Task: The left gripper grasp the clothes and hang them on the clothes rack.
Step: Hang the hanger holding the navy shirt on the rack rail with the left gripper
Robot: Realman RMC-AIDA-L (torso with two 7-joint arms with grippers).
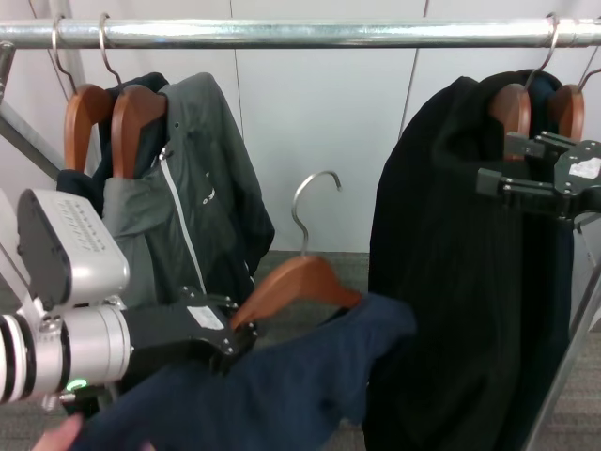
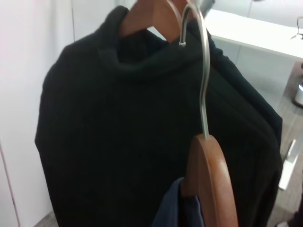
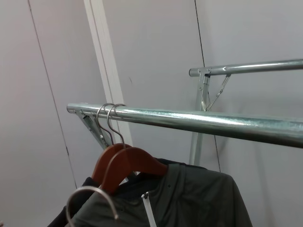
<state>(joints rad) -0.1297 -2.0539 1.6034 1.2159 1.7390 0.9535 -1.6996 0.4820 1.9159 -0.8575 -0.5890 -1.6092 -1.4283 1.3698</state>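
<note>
The clothes (image 1: pixel 282 395), a navy garment on a brown wooden hanger (image 1: pixel 296 287), sit low in the head view, well below the clothes rack (image 1: pixel 310 34) and roughly under the middle of its pipe. The hanger is tilted, its metal hook (image 1: pixel 315 207) rising free in the air toward the pipe without touching it. The left gripper (image 1: pixel 228 336) is pinched onto the lower end of the hanger's wooden arm, with the navy cloth draped beneath and beside it. In the left wrist view the same hanger and hook (image 2: pixel 203 85) stand close in front, a strip of navy cloth (image 2: pixel 177 208) under the wood, and the long black coat (image 2: pixel 123 132) fills the scene behind. On the pipe, to the left of the clothes, a grey zip jacket (image 1: pixel 188 207) hangs from one of two wooden hangers; to the right the black coat (image 1: pixel 441 244) hangs from another pair. The right gripper (image 1: pixel 526 174) is raised beside the black coat's shoulder, just under the pipe; it is spread open. The right wrist view shows the pipe (image 3: pixel 189 120) with two hooks over it and the grey jacket (image 3: pixel 189 198) below.
</note>
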